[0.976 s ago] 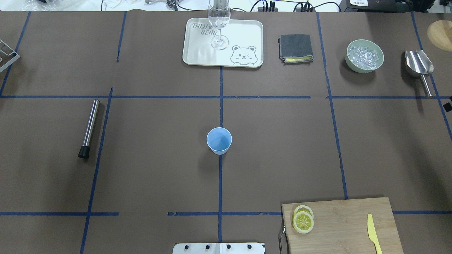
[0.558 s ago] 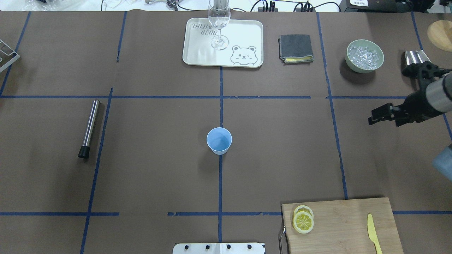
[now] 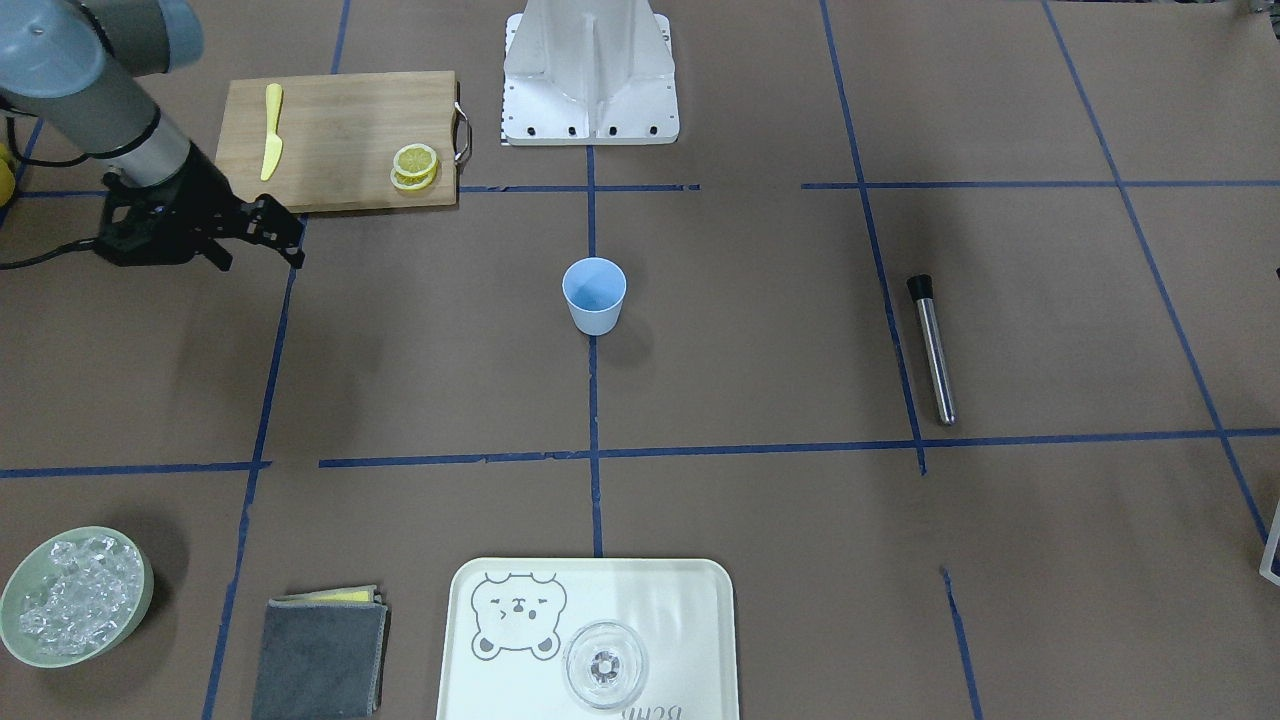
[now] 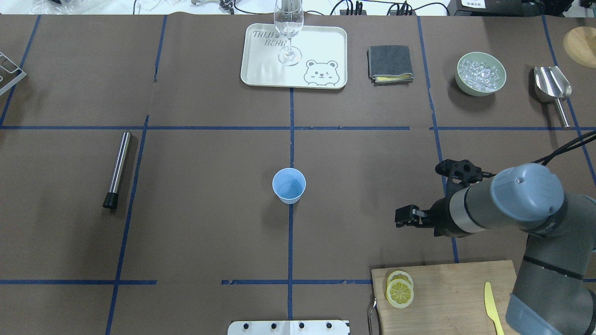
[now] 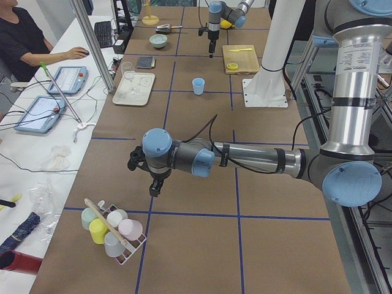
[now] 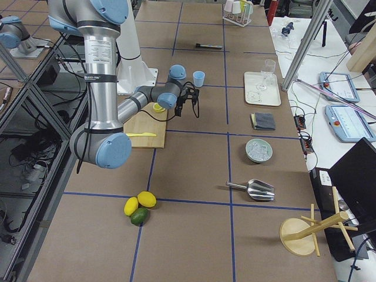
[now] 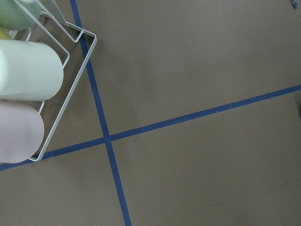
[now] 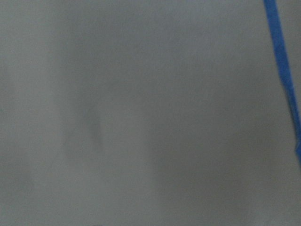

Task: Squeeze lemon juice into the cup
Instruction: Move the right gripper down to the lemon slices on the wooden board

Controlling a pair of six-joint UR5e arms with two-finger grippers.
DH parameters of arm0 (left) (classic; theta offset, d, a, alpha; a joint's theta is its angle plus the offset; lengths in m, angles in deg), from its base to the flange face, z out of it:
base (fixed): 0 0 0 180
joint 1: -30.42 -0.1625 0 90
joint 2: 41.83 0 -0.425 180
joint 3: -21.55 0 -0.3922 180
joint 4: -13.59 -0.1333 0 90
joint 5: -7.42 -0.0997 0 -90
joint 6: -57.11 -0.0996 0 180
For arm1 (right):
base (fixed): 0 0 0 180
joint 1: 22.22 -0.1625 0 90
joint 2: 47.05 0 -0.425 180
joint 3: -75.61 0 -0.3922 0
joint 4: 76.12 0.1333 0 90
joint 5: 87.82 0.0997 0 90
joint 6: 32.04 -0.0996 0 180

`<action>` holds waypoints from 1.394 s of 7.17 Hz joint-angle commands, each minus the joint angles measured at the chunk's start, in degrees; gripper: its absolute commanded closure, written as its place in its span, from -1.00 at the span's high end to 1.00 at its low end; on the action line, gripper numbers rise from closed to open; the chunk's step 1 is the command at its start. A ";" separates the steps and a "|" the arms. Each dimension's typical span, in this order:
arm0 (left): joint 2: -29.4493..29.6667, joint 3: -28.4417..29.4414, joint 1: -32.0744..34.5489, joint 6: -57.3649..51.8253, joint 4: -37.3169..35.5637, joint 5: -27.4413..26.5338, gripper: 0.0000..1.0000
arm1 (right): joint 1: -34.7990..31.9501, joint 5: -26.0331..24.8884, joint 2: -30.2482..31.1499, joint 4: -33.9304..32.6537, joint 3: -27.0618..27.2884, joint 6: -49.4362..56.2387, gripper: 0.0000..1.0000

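Observation:
The light blue cup (image 4: 289,185) stands upright at the table's middle, also in the front view (image 3: 594,294). Two overlapping lemon slices (image 4: 399,292) lie on the left end of the wooden cutting board (image 4: 456,293); they also show in the front view (image 3: 414,162). My right gripper (image 4: 419,193) is open and empty, hovering over bare table right of the cup and beyond the board; it also shows in the front view (image 3: 258,250). My left gripper (image 5: 154,184) shows only in the exterior left view, near a cup rack (image 5: 110,236); it is open.
A yellow plastic knife (image 4: 491,307) lies on the board's right. A tray (image 4: 321,51) with a clear glass (image 4: 289,28), a grey cloth (image 4: 390,63), a green bowl of ice (image 4: 481,73) and a metal scoop (image 4: 552,88) sit along the far side. A steel rod (image 4: 118,168) lies at left.
My right arm has come in from the right edge and swung left and nearer, to above the table beside the board. Its jaws stay open. Nothing on the table has moved.

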 commanded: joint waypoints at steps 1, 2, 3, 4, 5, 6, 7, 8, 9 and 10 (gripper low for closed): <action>-0.07 0.06 0.00 -0.01 0.00 0.00 1.00 | 8.59 -3.80 -0.24 -4.15 3.78 -6.84 1.00; -0.07 0.41 0.00 -0.01 0.00 0.00 1.00 | 11.40 -5.55 -0.50 -11.50 6.94 -7.64 1.00; -0.07 0.41 0.00 -0.01 0.00 0.09 1.00 | 13.78 -8.78 -0.59 -14.09 7.84 -9.12 1.00; -0.24 0.41 0.00 -0.01 0.00 0.09 1.00 | 14.67 -9.51 -0.41 -14.21 7.76 -9.40 1.00; -0.68 0.33 0.00 -0.10 0.00 0.09 1.00 | 15.46 -10.39 -0.67 -14.29 7.50 -10.53 1.00; -0.68 0.33 0.00 -0.10 0.00 0.09 1.00 | 15.64 -10.57 -0.76 -14.21 7.24 -10.81 1.00; -0.68 0.33 0.00 -0.10 0.00 0.09 1.00 | 15.91 -10.66 -0.85 -14.21 5.67 -10.81 1.00; -0.68 0.33 0.00 -0.10 0.00 0.09 1.00 | 16.00 -10.66 -1.03 -14.03 4.78 -10.81 1.00; -0.77 0.24 0.00 -0.01 0.00 0.09 1.00 | 16.17 -10.75 -1.55 -14.03 4.60 -10.90 1.00; -0.77 0.24 0.00 -0.01 0.00 0.09 1.00 | 16.26 -10.66 -1.90 -14.03 4.60 -10.90 1.00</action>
